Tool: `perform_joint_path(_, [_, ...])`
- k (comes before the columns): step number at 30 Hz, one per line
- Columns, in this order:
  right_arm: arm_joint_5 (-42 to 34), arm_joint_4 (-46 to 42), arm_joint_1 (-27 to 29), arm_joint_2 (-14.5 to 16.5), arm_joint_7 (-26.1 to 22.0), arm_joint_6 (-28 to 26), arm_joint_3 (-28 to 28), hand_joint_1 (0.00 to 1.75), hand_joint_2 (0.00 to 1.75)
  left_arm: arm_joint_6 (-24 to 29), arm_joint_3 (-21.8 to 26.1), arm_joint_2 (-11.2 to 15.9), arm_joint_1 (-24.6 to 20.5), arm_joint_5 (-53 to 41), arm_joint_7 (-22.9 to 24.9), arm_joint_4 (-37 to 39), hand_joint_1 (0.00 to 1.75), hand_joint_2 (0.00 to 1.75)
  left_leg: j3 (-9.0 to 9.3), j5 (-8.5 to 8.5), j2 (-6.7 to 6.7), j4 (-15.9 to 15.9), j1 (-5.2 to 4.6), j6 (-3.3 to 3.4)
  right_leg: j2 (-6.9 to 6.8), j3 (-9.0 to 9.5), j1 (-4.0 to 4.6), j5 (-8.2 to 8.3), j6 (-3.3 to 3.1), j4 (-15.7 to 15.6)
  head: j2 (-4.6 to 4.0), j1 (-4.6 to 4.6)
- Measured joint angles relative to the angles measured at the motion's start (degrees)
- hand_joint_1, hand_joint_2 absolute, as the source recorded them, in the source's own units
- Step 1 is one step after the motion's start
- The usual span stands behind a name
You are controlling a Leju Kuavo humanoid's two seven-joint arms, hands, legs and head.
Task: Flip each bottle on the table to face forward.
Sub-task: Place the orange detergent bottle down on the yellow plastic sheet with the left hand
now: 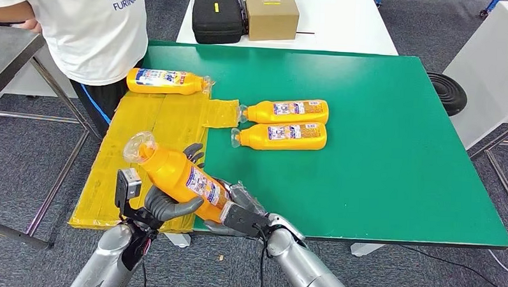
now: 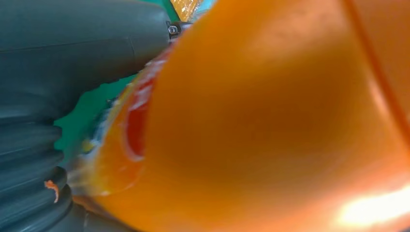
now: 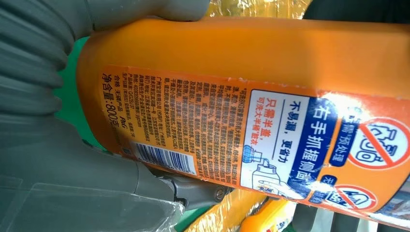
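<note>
Nearest the robot, both hands are on one orange bottle (image 1: 180,177), lifted clear of the bench (image 1: 396,187) above its near-left corner. The left hand (image 1: 163,204) wraps the body from below, thumb across the front and dark fingers (image 1: 194,153) showing past the far side. The right hand (image 1: 239,210) cups the base end, thumb and fingers pressed against the plastic. The bottle tilts, its clear cap (image 1: 138,146) raised up and to the left. The right wrist view shows the small-print label (image 3: 203,130) with its barcode, which reads like the back face. That two-handed hold looks meant for rolling the bottle about its long axis, one hand steadying while the other turns, so the job on this one seems mid-way.

Beneath it lies a yellow taped sheet (image 1: 143,152) over the bench's left side, likely the staging patch for bottles.

Further out, two bottles lie side by side on the green: the nearer one (image 1: 282,136) and the one behind (image 1: 286,111), both caps pointing left, labels up. Those look like back faces too.

Farther still, a fourth bottle (image 1: 167,82) lies at the sheet's far edge, cap to the right, just before a person (image 1: 93,29) in a white shirt.

Beyond, a white table carries a black case (image 1: 216,18) and a cardboard box (image 1: 270,14).
</note>
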Motion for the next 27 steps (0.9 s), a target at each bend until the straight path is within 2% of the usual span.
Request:
perform_joint_path(4, [0.1,0.3,0.0,0.0,-0.1,0.0,0.2,1.75,1.75,0.1,0.0,0.0,0.0,0.0,0.0,0.2,0.0,1.75,0.0,0.0,0.0,0.0,0.0,0.0,0.0,0.0,0.0,0.0,0.0,0.0,0.0,0.0])
perform_joint_path(10, [0.1,1.9,-0.2,0.1,-0.5,-1.1,1.5,1.75,1.75,3.9,0.6,0.0,0.0,-1.5,-0.6,2.9,0.0,1.75,0.0,0.0,0.01,0.0,0.0,0.0,0.0,-0.01,0.0,0.0,0.0,0.0,0.0,0.01])
perform_joint_path(27, [0.2,2.6,-0.2,-0.1,-0.2,-1.2,2.3,1.75,1.75,2.8,1.3,-0.1,-0.1,-0.6,-1.0,5.0,0.0,1.75,0.0,0.0,0.01,0.0,0.0,0.0,0.0,-0.01,0.0,0.0,0.0,0.0,0.0,0.02])
